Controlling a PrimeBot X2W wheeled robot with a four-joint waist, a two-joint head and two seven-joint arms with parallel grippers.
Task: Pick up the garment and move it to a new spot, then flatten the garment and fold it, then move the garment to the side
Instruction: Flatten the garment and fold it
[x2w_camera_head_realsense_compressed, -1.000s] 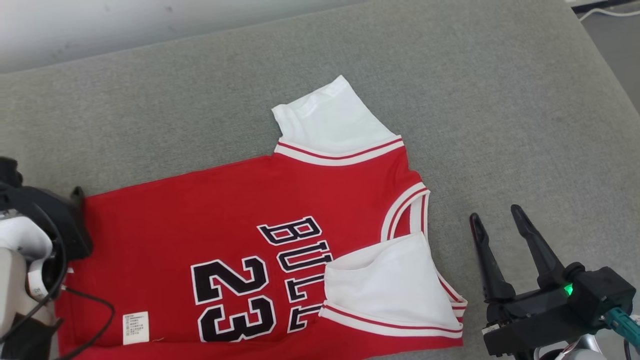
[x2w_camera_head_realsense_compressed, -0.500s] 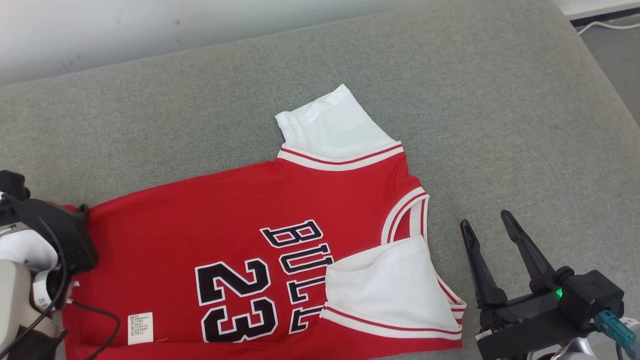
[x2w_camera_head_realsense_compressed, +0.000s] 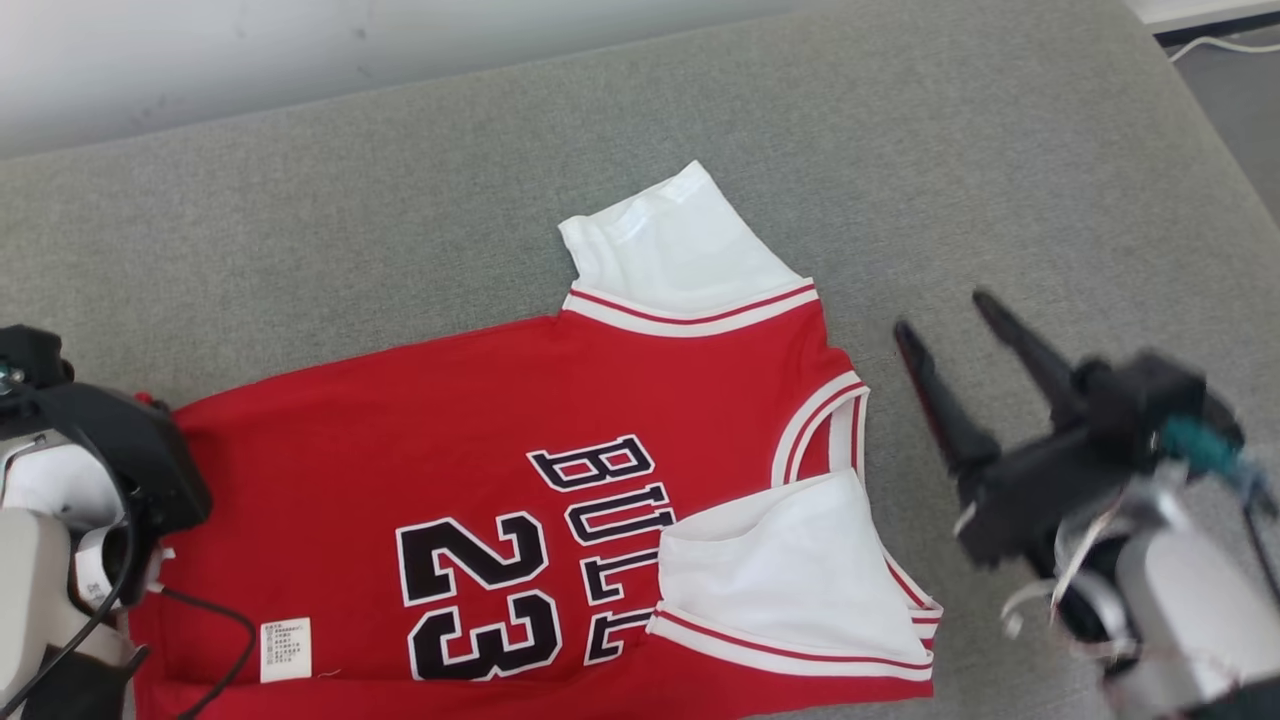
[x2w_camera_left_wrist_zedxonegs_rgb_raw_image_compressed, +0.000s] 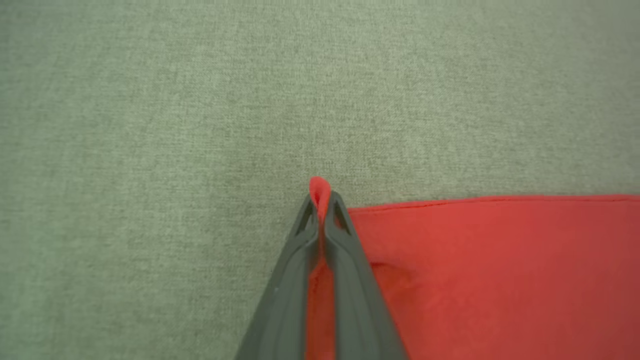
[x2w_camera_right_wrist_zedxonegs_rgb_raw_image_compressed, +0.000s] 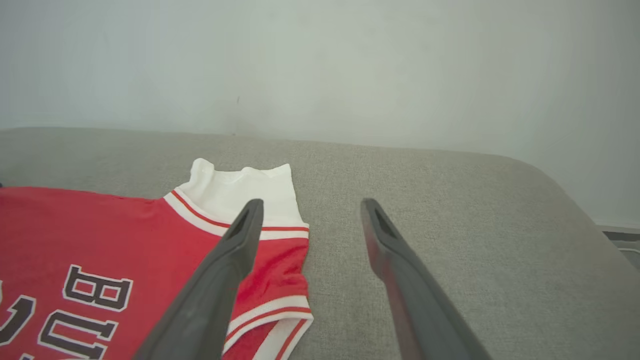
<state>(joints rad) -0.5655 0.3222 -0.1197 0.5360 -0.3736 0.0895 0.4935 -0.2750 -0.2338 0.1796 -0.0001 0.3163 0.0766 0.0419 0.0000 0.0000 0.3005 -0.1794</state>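
On the jersey (x2w_camera_head_realsense_compressed: 480, 400), a white label (x2w_camera_head_realsense_compressed: 280, 650) w/ print too small to be read is seen nr the front left, then "23" and "BULL" in black, the last letters partly covered by a white sleeve (x2w_camera_head_realsense_compressed: 780, 570). The jersey is spread on a grey cushion (x2w_camera_head_realsense_compressed: 300, 230), toward its front edge; a pale wall (x2w_camera_head_realsense_compressed: 200, 60) is seen behind. The jersey's left corner is pinched in the closed L gripper (x2w_camera_left_wrist_zedxonegs_rgb_raw_image_compressed: 321, 197). The R gripper (x2w_camera_head_realsense_compressed: 940, 310), blurred, is held wide open over bare cushion just right of the jersey, nothing gripped.
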